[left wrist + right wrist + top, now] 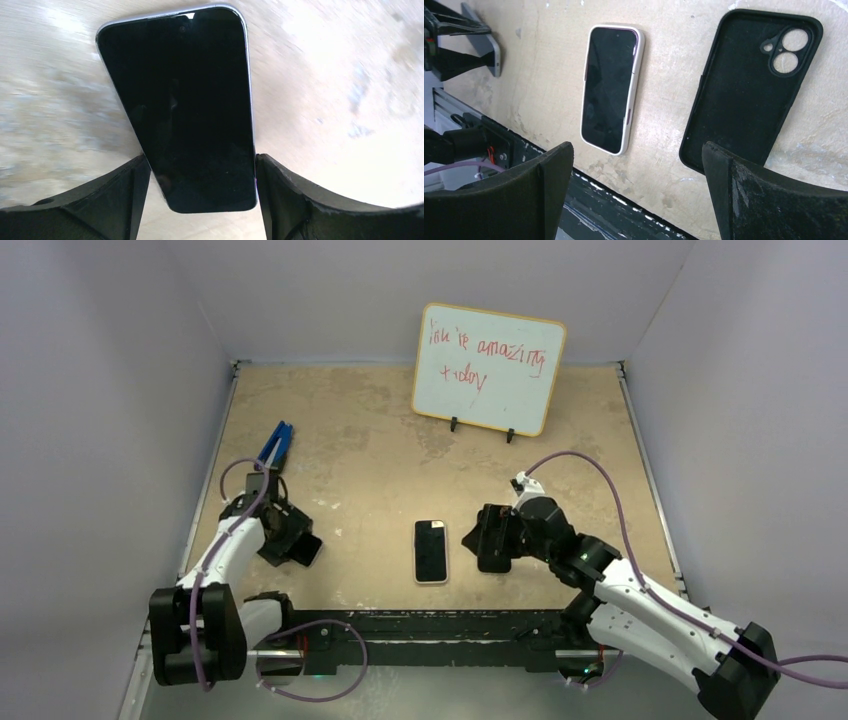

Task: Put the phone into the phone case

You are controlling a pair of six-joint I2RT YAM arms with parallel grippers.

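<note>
My left gripper (296,543) is shut on a bare phone (185,100) with a black screen and a silver edge. Both fingers (280,190) press its sides near its lower end in the left wrist view. The right wrist view shows this phone (486,42) held off the table at the far left. An empty black phone case (749,90) lies inside-up on the table, camera holes at its far end. My right gripper (636,150) is open and empty well above the case. In the top view it (492,540) covers most of the case.
A second phone in a white case (431,551) lies screen-up at mid-table, left of the black case (611,90). A blue-handled tool (275,445) lies at the left. A whiteboard (488,368) stands at the back. The black base rail (420,625) runs along the near edge.
</note>
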